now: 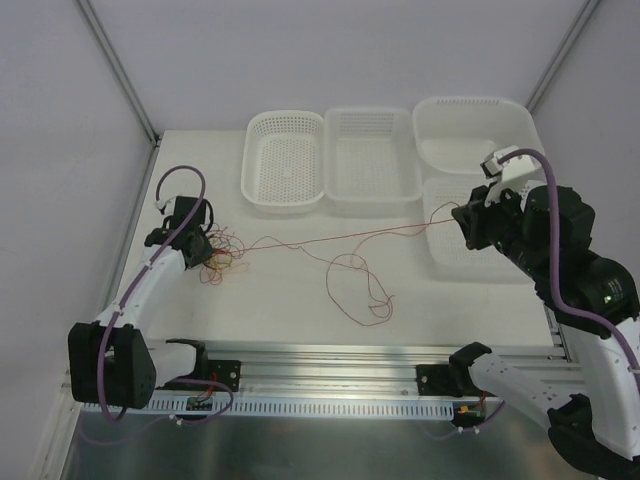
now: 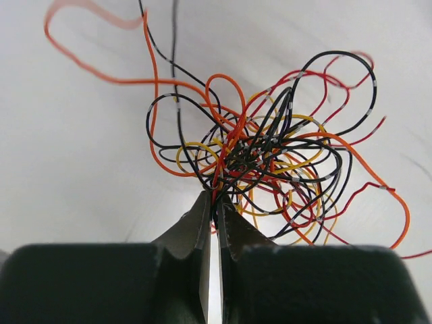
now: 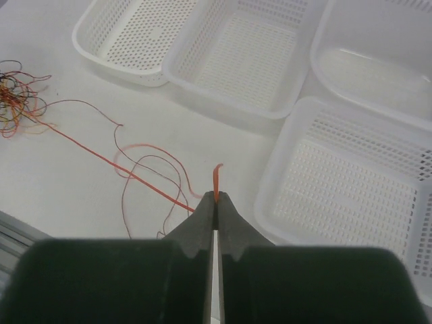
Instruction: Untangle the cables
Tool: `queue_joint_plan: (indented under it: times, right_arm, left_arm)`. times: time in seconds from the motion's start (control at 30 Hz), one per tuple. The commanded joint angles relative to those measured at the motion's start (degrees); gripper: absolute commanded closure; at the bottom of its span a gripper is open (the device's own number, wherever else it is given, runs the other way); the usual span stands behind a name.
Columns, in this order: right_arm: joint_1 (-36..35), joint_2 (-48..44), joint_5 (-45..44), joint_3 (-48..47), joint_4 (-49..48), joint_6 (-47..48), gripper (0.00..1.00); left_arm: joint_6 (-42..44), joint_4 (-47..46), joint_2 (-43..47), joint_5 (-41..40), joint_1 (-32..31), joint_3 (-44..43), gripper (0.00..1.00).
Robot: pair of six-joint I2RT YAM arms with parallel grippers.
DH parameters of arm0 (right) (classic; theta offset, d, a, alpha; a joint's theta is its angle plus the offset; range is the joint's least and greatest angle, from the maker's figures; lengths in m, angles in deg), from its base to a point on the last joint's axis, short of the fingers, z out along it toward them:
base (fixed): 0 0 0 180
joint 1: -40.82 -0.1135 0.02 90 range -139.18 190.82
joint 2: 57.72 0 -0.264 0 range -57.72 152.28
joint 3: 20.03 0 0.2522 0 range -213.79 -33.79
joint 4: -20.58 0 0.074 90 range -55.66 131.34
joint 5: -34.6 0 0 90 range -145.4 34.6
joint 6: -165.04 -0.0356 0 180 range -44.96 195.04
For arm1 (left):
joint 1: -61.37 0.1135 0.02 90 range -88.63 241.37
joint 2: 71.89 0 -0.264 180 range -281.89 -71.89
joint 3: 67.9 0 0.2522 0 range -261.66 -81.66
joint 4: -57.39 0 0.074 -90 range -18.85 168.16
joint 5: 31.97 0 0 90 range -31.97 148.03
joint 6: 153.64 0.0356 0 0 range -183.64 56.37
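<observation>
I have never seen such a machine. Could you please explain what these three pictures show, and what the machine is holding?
These are two robot arms fixed at the near edge of a white table. One picture looks down from above; the other two come from small cameras on each wrist. The left gripper is shut on a knotted clump of thin cables. The right gripper is shut on the end of one orange cable, stretched straight across from the clump. A loose red strand lies between them. Four white baskets sit behind.
</observation>
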Motion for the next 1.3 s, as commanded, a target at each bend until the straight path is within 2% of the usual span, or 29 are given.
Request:
queue_joint_plan:
  times: [0.0, 0.17, 0.3, 0.4, 0.5, 0.6, 0.63, 0.73, 0.77, 0.9, 1.1, 1.27]
  right_arm:
    - [0.9, 2.0, -4.2, -8.7, 0.9, 2.1, 0.99]
    - [2.2, 6.8, -9.2, -19.0, 4.1, 4.3, 0.99]
    - [3.3, 8.7, -12.7, -22.3, 3.7, 4.2, 0.99]
    - [4.8, 9.4, -15.1, -23.4, 1.9, 4.5, 0.99]
    - [7.2, 11.4, -15.6, -24.2, 0.2, 5.3, 0.99]
    - [9.7, 13.5, -14.8, -25.6, -1.1, 5.6, 0.99]
    - [11.3, 13.7, -14.7, -25.9, -1.7, 5.7, 0.99]
    - [15.0, 14.6, -14.8, -27.2, -4.7, 5.3, 0.99]
    - [16.0, 14.8, -14.6, -27.4, -6.6, 5.1, 0.99]
    - [21.2, 16.6, -15.5, -29.3, -10.6, 4.3, 0.99]
    - [29.9, 17.3, -14.2, -20.4, -15.1, -1.4, 0.99]
    - [39.4, 18.7, -9.2, -3.5, -19.9, -12.1, 0.99]
  left_arm:
    - [6.8, 6.6, -2.8, -10.6, 3.3, -5.9, 1.0]
    - [13.4, 8.8, -7.5, -16.3, 7.5, -11.2, 1.0]
    - [16.3, 8.7, -9.3, -20.9, 12.1, -11.9, 1.0]
    - [16.1, 8.6, -10.5, -20.1, 13.4, -11.7, 1.0]
    - [15.6, 8.3, -10.7, -14.7, 13.4, -12.0, 1.0]
    - [16.1, 7.4, -8.4, -5.8, 13.0, -11.2, 1.0]
    - [16.7, 6.3, -7.5, -0.8, 13.0, -10.1, 1.0]
    - [17.3, 4.0, -3.5, 6.8, 12.5, -6.4, 1.0]
    - [17.6, 2.3, -2.5, 12.2, 12.4, -5.4, 1.0]
    - [18.4, -0.8, 0.0, 20.9, 11.1, -1.7, 1.0]
    - [18.3, -0.8, -2.1, 21.5, 10.6, -2.4, 1.0]
    - [18.2, -0.8, -2.0, 21.1, 10.6, -2.3, 1.0]
